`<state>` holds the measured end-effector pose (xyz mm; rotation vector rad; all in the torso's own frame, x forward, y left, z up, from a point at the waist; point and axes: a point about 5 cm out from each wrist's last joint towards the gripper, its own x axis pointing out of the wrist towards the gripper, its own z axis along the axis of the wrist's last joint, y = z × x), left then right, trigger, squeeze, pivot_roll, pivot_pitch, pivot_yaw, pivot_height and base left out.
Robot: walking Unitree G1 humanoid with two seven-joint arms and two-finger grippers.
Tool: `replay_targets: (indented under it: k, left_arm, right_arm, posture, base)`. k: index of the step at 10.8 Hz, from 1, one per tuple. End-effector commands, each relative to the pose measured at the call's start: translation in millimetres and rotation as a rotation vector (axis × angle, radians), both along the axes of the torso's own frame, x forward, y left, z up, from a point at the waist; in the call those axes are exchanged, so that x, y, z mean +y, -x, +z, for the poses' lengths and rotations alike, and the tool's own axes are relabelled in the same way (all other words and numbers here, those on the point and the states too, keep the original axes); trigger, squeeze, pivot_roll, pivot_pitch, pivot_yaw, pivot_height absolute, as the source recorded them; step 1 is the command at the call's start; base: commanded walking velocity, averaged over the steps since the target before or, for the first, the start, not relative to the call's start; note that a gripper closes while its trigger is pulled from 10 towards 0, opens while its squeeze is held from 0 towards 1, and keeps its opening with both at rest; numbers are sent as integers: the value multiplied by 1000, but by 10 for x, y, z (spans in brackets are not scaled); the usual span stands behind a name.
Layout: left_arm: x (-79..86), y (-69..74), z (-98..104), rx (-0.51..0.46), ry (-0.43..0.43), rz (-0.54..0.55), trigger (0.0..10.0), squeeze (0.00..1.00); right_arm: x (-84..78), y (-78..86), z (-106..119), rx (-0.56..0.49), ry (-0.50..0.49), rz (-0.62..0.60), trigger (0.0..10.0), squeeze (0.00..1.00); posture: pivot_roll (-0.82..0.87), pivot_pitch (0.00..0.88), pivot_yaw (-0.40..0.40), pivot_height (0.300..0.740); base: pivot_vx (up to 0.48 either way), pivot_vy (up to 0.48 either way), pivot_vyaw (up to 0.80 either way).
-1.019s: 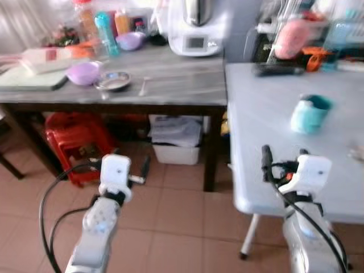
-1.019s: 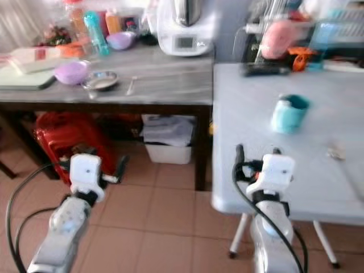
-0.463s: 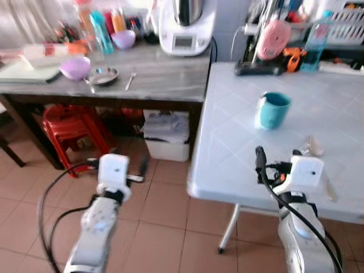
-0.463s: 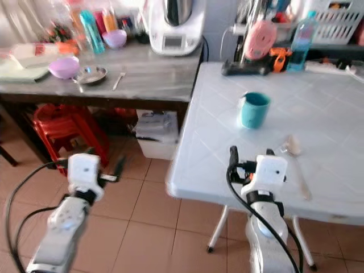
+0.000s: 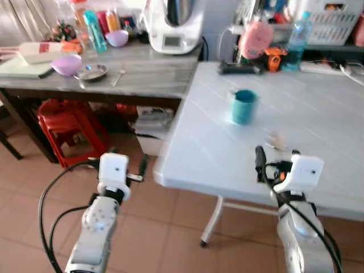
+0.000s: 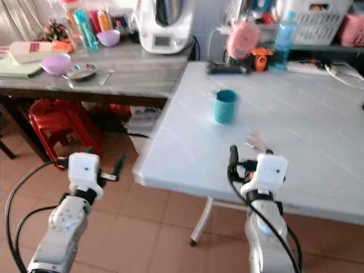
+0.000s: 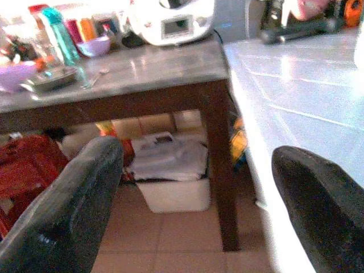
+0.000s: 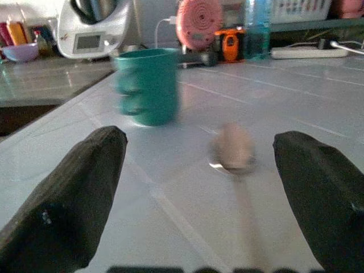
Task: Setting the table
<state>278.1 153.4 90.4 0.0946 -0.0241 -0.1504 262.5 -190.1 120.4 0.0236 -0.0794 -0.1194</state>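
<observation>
Far left on the grey counter (image 5: 153, 71): a purple bowl (image 5: 66, 64), a metal dish (image 5: 92, 72) just beside it and a spoon on the counter (image 5: 119, 77) near that, with bottles (image 5: 92, 29) and a white kitchen appliance (image 5: 173, 23) ranked behind, probably a stock of tableware waiting to be carried over. Beneath, a red stool (image 5: 67, 128) and a white bin (image 5: 151, 126) tucked out of the walkway. Lower down, the left gripper (image 5: 142, 169) held level over the tiled floor (image 5: 165, 227), short of the table corner, fingers (image 7: 68, 210) spread wide in its wrist view and holding nothing, seemingly parked out of the way. Rightward, the white table (image 5: 318, 114), with a teal cup (image 5: 244, 106) standing upright well in from the near edge, perhaps already set as part of a place. Nearer the robot, a spoon (image 8: 234, 156) lying flat on the tabletop, bowl end toward the cup and handle toward the right gripper (image 5: 278, 165). That gripper poised at the near edge of the table, aimed at the spoon, fingers (image 8: 74, 199) parted wide either side of it in the wrist view and gripping nothing, apparently lined up for a pick. At the back, a pink fan (image 5: 253, 38), a water bottle (image 5: 296, 34) and a white basket (image 5: 327, 23) pushed toward the wall, leaving the middle of the tabletop for the setting.
</observation>
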Motion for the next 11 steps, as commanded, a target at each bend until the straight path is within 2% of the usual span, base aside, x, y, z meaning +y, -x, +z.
replay_targets:
  k: [1,4,7,8,10,11]
  left_arm:
    - [-66,-5,9,-5,1,-26,10000,0]
    - [-74,8,-1,-2,33,-61,10000,0]
    - [-145,34,2,6,69,-141,10000,0]
    - [-206,51,-9,30,103,-217,10000,0]
    - [-349,90,8,34,65,-423,10000,0]
    - [-367,92,21,44,70,-455,10000,0]
  right_arm:
    - [-43,-2,20,1,-2,-17,10000,0]
    - [-53,-2,0,20,-25,-26,10000,0]
    - [-79,-22,-21,42,3,-30,10000,0]
    - [-84,-58,-13,43,1,-29,10000,0]
    - [-123,-181,27,62,23,-28,10000,0]
    - [-155,-260,45,78,43,-30,10000,0]
  posture:
    - [32,20,80,740]
    - [30,33,80,740]
    - [30,38,81,740]
    - [32,39,79,740]
    - [33,53,78,740]
    - [33,58,79,740]
  base:
    - [0,0,0]
    - [0,0,0]
    - [0,0,0]
    - [0,0,0]
    - [0,0,0]
    - [0,0,0]
